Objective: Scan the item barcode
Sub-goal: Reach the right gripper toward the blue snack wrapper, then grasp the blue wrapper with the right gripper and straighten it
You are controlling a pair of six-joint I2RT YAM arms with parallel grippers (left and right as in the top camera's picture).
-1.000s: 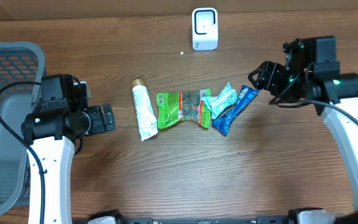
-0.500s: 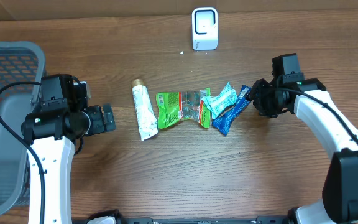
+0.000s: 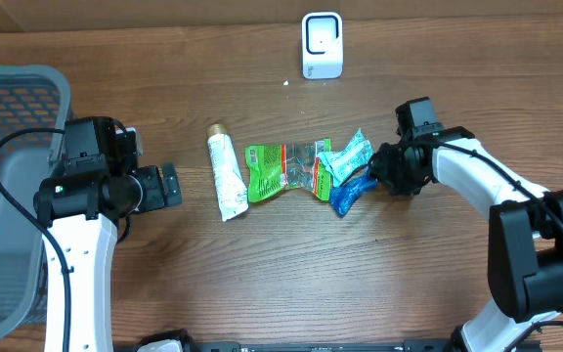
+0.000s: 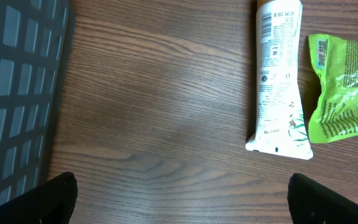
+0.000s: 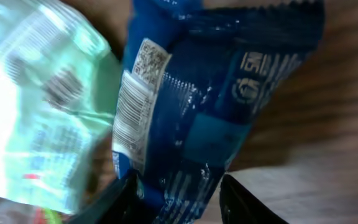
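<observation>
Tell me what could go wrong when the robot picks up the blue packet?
1. The right pincer has the middle of the blue packet between its fingers, but the shiny wrapper might slip out.
2. The mint-green packet lies right against it and could get dragged along.
3. Squeezing may wrinkle the barcode, making it harder to scan.

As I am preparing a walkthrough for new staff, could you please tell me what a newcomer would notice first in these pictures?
The right gripper stands out, pinching a blue packet at the right end of the row in the middle of the table. A white scanner stands at the far edge, and a grey basket sits at the left, beside the open left gripper.
</observation>
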